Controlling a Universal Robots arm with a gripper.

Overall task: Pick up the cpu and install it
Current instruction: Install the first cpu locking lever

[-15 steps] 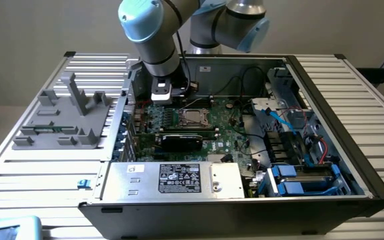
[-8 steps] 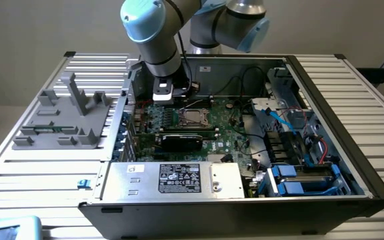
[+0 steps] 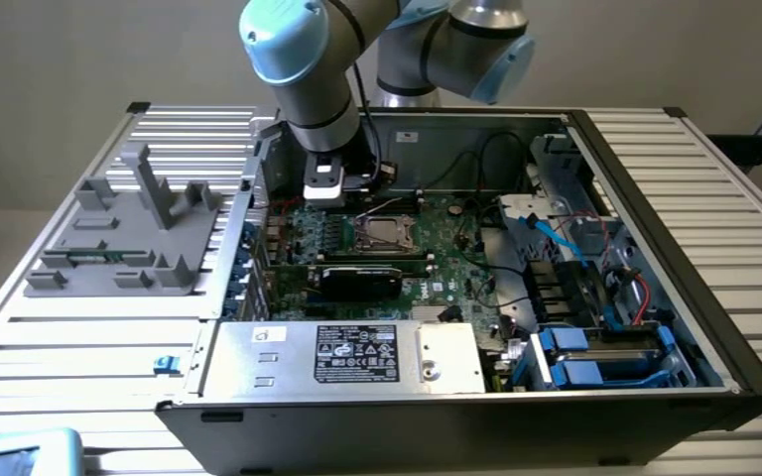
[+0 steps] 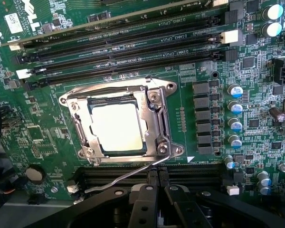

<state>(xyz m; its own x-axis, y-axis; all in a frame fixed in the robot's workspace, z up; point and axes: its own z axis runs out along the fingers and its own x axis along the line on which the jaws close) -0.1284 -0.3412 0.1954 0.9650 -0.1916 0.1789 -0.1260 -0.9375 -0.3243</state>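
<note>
- Slatted metal bench (image 3: 76, 337) carries an open computer case (image 3: 698, 248), with the green motherboard (image 4: 47, 123) lying flat inside it.
- The cpu (image 4: 118, 126) sits in the socket frame (image 4: 118, 118) on the motherboard, its shiny pale top facing up; it looks seated already, with the metal load plate around its edges.
- The jaws (image 4: 156, 192) are closed together and hold nothing; their black tips show just in front of the socket, a little apart from the cpu.
- Between the jaws and the cpu lies the thin retention lever (image 4: 128, 173), a bent steel wire running along the near side of the socket frame. Its free end seems not hooked down, so I judge the step in hand is the locking of the socket.
- To do this well, the closed jaws should press on the lever only, moving slowly, and should not touch the top of the cpu or slide onto the small parts nearby.
- Beyond the cpu, on the far side from the jaws, run the long black memory slots (image 4: 123, 42).
- To one side of the jaws stands a row of small capacitors (image 4: 235, 114); these must be avoided.
- In the exterior view, the robot arm (image 3: 315, 89) hangs over the case, and a grey plastic fixture (image 3: 130, 238) stands on the bench at the exterior view's left.
</note>
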